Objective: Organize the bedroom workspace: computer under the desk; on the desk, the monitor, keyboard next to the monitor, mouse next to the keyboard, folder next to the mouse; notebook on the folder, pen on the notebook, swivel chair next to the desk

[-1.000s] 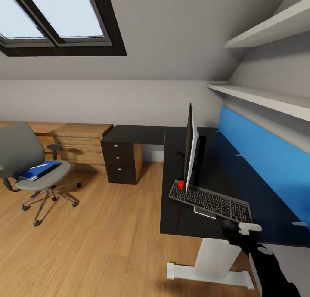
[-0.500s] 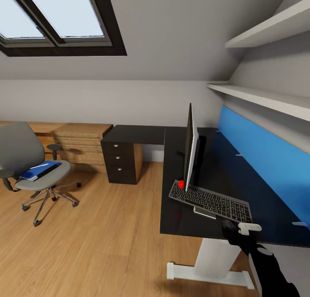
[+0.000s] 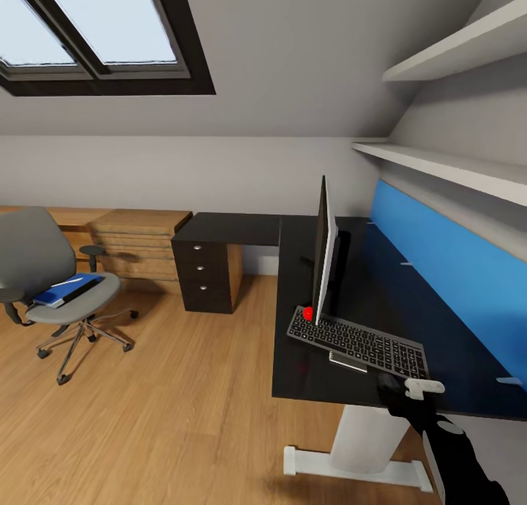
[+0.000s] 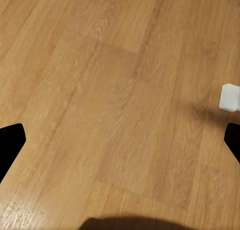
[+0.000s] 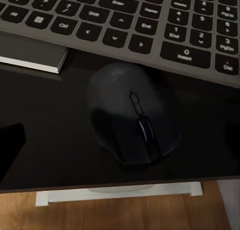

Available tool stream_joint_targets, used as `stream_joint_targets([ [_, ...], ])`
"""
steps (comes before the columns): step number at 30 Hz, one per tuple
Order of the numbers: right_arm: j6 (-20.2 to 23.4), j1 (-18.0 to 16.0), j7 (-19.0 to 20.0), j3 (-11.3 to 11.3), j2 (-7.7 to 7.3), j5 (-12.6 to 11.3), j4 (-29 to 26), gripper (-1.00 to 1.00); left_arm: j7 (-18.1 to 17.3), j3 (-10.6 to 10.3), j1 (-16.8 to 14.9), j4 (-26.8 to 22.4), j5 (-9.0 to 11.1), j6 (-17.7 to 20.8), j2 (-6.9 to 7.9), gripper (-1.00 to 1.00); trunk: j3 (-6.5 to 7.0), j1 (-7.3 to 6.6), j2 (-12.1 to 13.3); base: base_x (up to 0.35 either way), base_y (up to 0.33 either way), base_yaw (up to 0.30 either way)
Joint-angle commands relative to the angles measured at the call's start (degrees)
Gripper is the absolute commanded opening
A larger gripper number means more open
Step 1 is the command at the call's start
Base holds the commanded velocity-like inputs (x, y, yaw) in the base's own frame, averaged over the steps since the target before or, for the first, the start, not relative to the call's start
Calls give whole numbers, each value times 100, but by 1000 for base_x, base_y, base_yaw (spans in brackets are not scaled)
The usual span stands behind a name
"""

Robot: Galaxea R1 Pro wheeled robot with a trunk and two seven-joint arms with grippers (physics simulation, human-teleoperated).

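The keyboard (image 3: 356,341) is lying on the desk (image 3: 307,377) before the monitor (image 3: 323,250). The mouse (image 5: 131,120) is sitting just beside it. The folder (image 3: 67,289) is resting on the swivel chair (image 3: 51,278).

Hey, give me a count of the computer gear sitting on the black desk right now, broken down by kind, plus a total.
Monitor: 1
Keyboard: 1
Mouse: 1, a black one on the desk beside the keyboard, seen in the right wrist view
Total: 3
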Motion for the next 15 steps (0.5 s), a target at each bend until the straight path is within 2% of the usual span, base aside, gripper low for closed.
stream_joint_targets([
  [1, 22, -4, 49, -18, 4, 60, -10, 100, 39, -43, -4, 2, 31, -22, 4, 100, -6, 0, -4, 22, -37, 0],
  [15, 22, -4, 49, -18, 4, 67, -8, 100, 39, -43, -4, 2, 31, -22, 4, 100, -6, 0, -4, 47, -46, 0],
])
